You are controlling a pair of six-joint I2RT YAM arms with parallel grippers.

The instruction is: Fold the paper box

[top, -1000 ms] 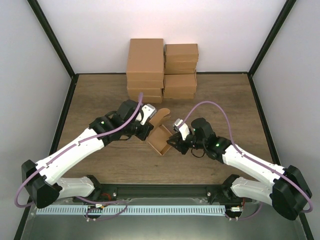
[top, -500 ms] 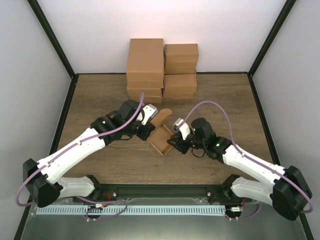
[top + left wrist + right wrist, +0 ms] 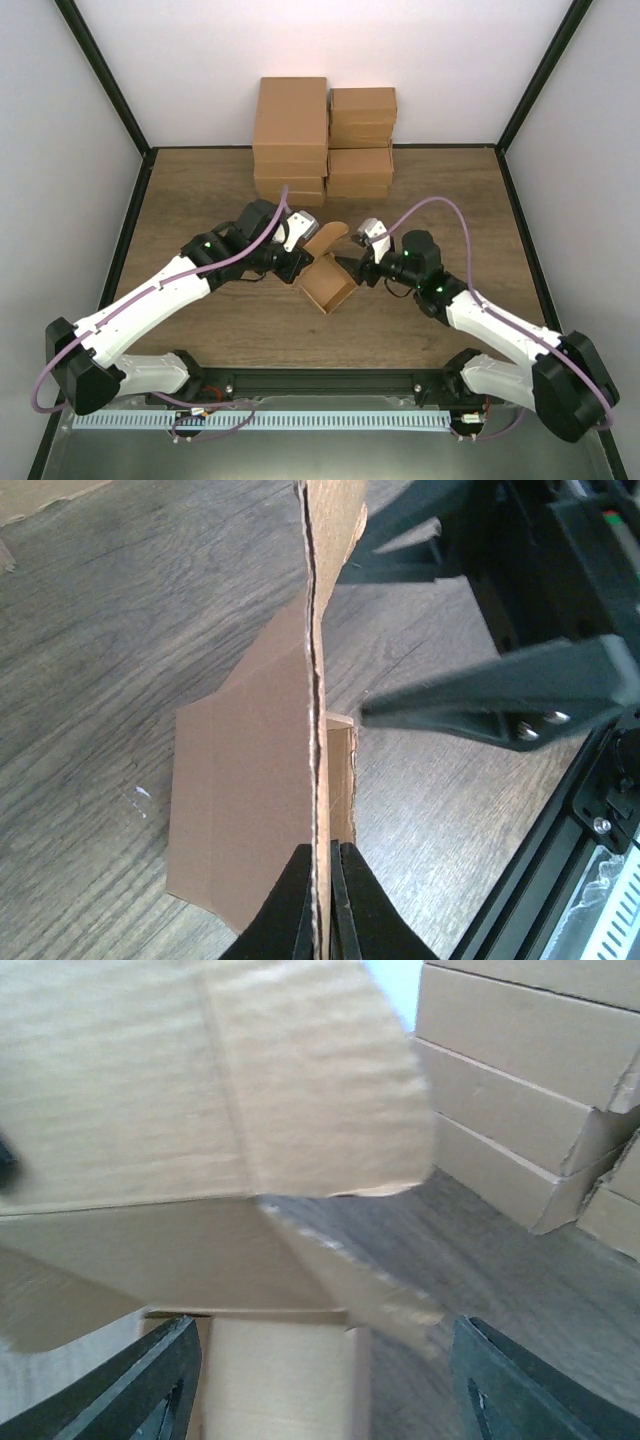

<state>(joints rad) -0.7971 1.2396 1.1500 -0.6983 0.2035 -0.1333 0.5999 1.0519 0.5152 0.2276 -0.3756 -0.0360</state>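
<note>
The brown paper box [image 3: 325,287] is held half-folded above the table's middle, its rounded lid flap [image 3: 328,235] standing up behind it. My left gripper [image 3: 300,270] is at the box's left side. In the left wrist view it [image 3: 325,880] is shut on the upright cardboard wall [image 3: 250,800]. My right gripper [image 3: 352,268] is at the box's right side, open. In the right wrist view it [image 3: 325,1360] spans the box's end, with the flaps [image 3: 200,1080] close in front. Both right fingers show in the left wrist view.
Two stacks of folded brown boxes [image 3: 290,130] [image 3: 362,140] stand at the back of the wooden table [image 3: 200,190], also in the right wrist view [image 3: 520,1050]. Black frame rails edge the table on both sides and along the front [image 3: 330,382].
My right wrist has swung toward the back of the table and now faces the box from its right rear. The left gripper has kept its hold; the box has shifted slightly.
</note>
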